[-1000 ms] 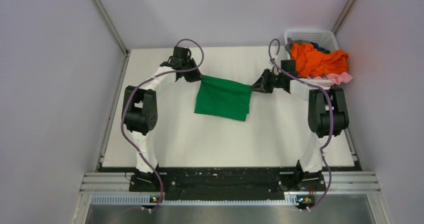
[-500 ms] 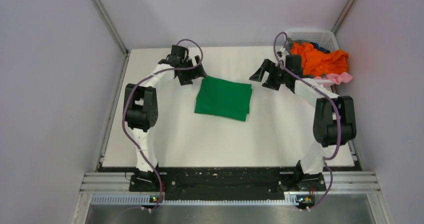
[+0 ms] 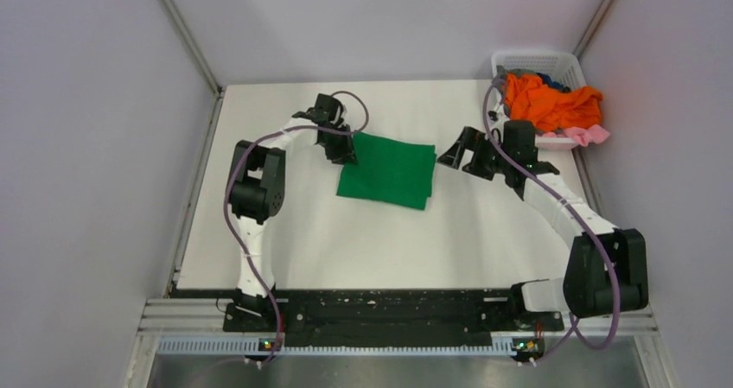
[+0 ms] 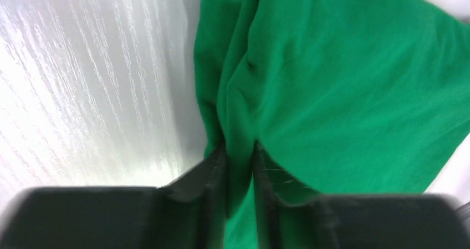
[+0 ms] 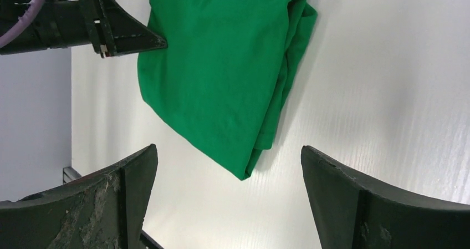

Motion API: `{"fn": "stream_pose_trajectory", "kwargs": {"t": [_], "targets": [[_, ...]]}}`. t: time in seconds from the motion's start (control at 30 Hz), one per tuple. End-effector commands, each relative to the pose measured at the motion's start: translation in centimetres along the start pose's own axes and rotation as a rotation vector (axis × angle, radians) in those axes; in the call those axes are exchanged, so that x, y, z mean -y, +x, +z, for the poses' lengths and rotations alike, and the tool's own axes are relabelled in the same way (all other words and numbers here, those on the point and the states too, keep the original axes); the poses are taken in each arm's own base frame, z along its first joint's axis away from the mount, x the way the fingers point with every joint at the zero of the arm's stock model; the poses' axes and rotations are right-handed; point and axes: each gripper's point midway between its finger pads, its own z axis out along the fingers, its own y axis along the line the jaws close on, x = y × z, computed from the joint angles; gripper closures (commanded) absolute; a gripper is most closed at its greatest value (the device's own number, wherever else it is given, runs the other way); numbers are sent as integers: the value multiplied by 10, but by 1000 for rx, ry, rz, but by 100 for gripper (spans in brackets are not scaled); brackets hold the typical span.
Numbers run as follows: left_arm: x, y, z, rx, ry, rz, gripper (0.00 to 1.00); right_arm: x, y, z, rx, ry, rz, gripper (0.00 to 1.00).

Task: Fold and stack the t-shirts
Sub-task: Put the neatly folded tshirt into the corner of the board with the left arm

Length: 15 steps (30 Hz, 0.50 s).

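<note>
Where the two arms are bolted down at the near edge, the worktop (image 3: 346,241) runs away white and bare for a stretch before anything lies on it. The left arm (image 3: 251,189) rises and bends inward; the right arm (image 3: 562,211) reaches out long and low from its base towards the middle.

Past that bare stretch lies the green shirt (image 3: 386,172), folded into a flat, rough rectangle a little left of the worktop's centre, its near edge slanting slightly. Along its right side the layers show as a stacked fold.

At the shirt's far left corner sits the left claw (image 3: 339,149), pointing down at the cloth. Seen from its wrist, the fingers (image 4: 213,171) are drawn close together with a ridge of green cloth pinched up between them, so it has hold of that corner.

Off the shirt's far right corner hangs the right claw (image 3: 456,153), just beside the cloth but not touching it. Its fingers stand wide apart with nothing between them; from its own wrist the folded shirt and the white worktop lie beyond the gap.

Farthest off, in the far right corner, stands the white basket (image 3: 532,58). The orange shirt (image 3: 553,103) is heaped in it and spills over its right rim, a scrap of blue cloth (image 3: 553,80) shows behind, and the pink shirt (image 3: 586,135) hangs out at the near right.
</note>
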Motion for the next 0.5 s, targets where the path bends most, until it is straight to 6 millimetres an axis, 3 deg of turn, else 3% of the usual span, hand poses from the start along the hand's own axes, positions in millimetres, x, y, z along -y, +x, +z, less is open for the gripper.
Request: {"fn": "stream_pose_trajectory", "kwargs": {"t": [0.0, 0.03, 0.07, 0.17, 0.3, 0.47], "targets": [[-12, 12, 14, -53, -78, 9, 86, -2, -10, -16, 67, 28, -57, 1], [-17, 9, 13, -44, -115, 9, 98, -2, -9, -17, 70, 30, -63, 1], [-24, 4, 10, -24, -170, 6, 100, -1, -9, -18, 71, 33, -70, 1], [-57, -21, -8, 60, -383, -4, 100, 3, -8, -20, 72, 55, -83, 1], [-107, -66, -54, 200, -697, 7, 100, 11, -10, -22, 90, 93, -109, 1], [-167, -123, -94, 316, -814, -72, 100, 17, -12, -23, 104, 128, -119, 1]]}}
